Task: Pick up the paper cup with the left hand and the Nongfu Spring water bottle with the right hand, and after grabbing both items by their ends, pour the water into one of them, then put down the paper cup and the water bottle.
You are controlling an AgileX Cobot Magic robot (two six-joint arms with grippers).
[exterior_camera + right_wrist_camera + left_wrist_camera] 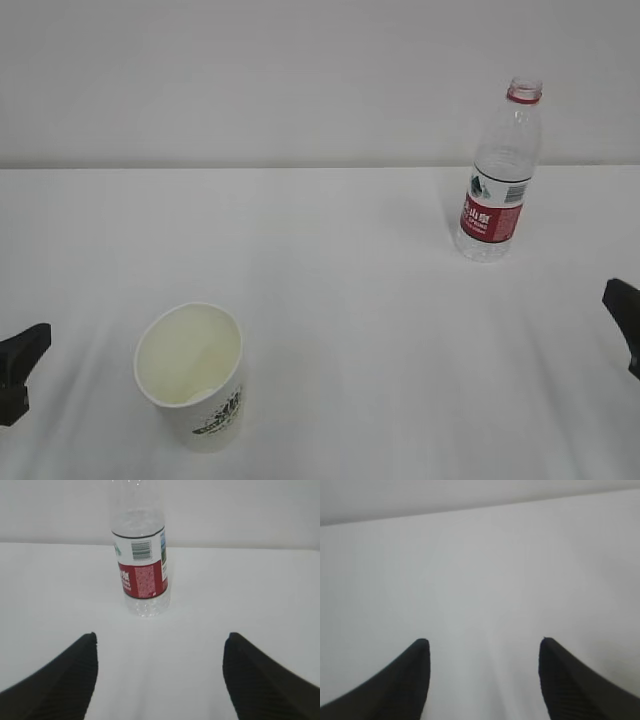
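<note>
I take the paper cup (191, 375) as my landmark: it stands upright on the white table (330, 300), mouth open, at the near left. The Nongfu Spring water bottle (497, 175) stands upright well beyond it and to its right, cap off, near the back edge of the table. I cannot make out how much water is inside.

My left tool (484, 680) sits just left of the cup at the frame edge, jaws spread with nothing between them; its wrist view shows only bare table, so the cup is not yet lined up. My right tool (160, 680) is far right of the cup, jaws spread and empty, with the bottle centred ahead of it.

I judge the cup light and easily crushed, so I would pinch it gently low on the wall near the printed logo, where the base stiffens it. The bottle looks thin-walled and slick; with no cap, squeezing could push water out. I would take it at the lower body, around the red label.
</note>
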